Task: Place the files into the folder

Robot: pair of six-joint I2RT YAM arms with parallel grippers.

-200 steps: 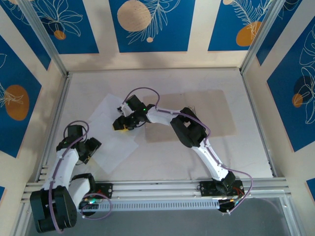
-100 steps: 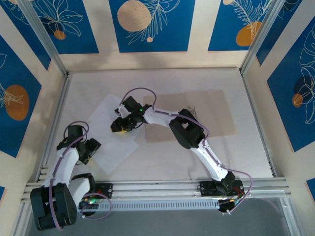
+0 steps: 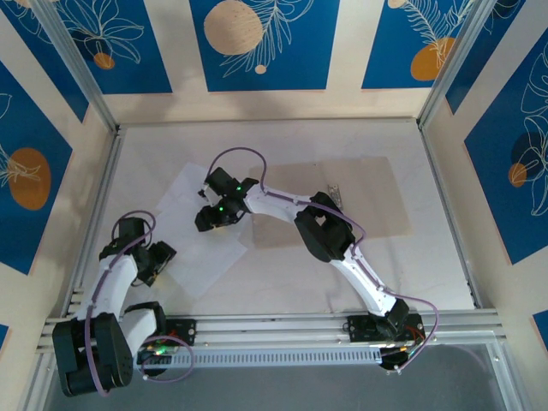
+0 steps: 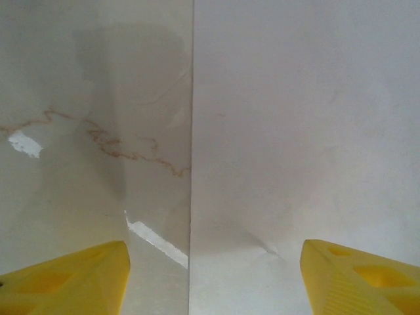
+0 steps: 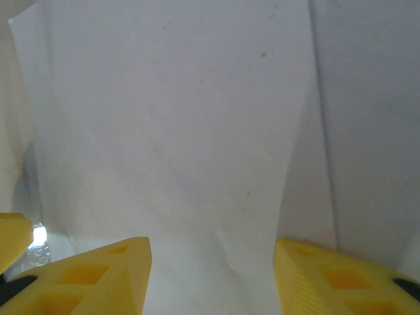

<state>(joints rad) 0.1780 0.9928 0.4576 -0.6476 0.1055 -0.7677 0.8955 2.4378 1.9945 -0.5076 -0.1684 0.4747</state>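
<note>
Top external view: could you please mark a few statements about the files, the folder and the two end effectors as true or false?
1. In the top view, the files lie left of the folder on the table. True.
2. The right end effector is over the folder. False: it is over the files.
3. The left end effector is open, its fingers wide apart. True.
4. The left end effector grips the folder. False: the folder lies flat on the table, apart from it.
</note>
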